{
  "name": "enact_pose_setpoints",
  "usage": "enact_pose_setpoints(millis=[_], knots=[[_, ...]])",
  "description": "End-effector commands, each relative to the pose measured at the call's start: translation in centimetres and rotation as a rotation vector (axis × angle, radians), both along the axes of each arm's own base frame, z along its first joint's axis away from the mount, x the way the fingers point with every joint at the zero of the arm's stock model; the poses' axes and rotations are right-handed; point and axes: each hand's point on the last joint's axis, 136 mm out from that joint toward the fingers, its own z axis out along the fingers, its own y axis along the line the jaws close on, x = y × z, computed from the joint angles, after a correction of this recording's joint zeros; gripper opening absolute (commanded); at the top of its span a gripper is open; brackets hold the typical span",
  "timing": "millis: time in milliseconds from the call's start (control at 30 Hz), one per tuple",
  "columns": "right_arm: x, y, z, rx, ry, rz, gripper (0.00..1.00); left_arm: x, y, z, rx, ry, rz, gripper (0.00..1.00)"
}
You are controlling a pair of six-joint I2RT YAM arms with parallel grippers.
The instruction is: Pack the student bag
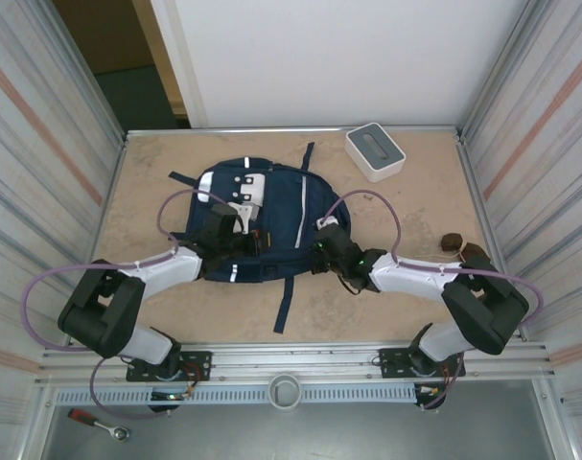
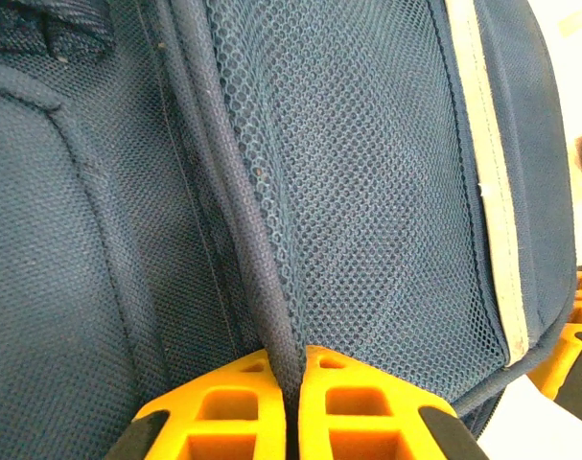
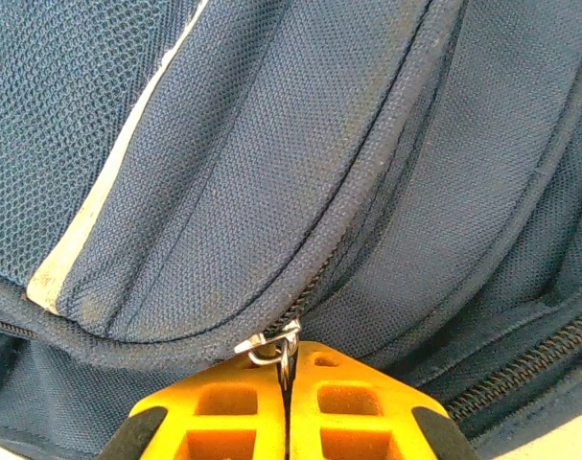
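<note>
The student bag (image 1: 262,225) lies flat, near-left of the white box (image 1: 375,151). My left gripper (image 2: 292,374) pinches its piped mesh seam (image 2: 262,249), on the far side from the box. The right gripper (image 3: 289,369), box side, nips what looks like the zipper pull (image 3: 269,347). I judge this the opening step: next, let go with the left and regrip nearer the right.

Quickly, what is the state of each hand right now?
Left hand: closed, pinching the mesh pocket edge of the student bag.
Right hand: closed on the bag's zipper pull.
</note>
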Motion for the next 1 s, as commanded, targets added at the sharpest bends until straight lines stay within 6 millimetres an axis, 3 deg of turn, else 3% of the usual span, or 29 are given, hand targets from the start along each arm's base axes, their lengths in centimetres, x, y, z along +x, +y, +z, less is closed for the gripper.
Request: enact_pose_setpoints(millis=[0, 133, 267, 467, 700, 967], knots=[[-0.5, -1.1, -0.1, -0.047, 0.028, 0.015, 0.00, 0.7, 3.6, -1.8, 0.138, 0.002, 0.087, 0.02], [-1.0, 0.2, 1.4, 0.023, 0.013, 0.072, 0.00, 0.5, 3.3, 0.3, 0.114, -0.045, 0.062, 0.23], [-1.5, 1.5, 3.7, 0.116, -0.004, 0.127, 0.00, -0.2, 3.6, 4.1, 0.134, -0.193, 0.044, 0.46], [-1.8, 2.6, 6.1, 0.196, -0.011, 0.164, 0.00, -2.3, 1.8, 9.2, 0.242, -0.527, -0.129, 0.58], [-1.7, 3.3, 7.5, 0.236, -0.017, 0.179, 0.00, -4.5, -2.4, 9.5, 0.402, -0.815, -0.479, 0.64], [-1.9, 3.5, 7.8, 0.262, -0.011, 0.182, 0.00, -5.1, -5.3, 7.3, 0.517, -0.946, -0.727, 0.67]])
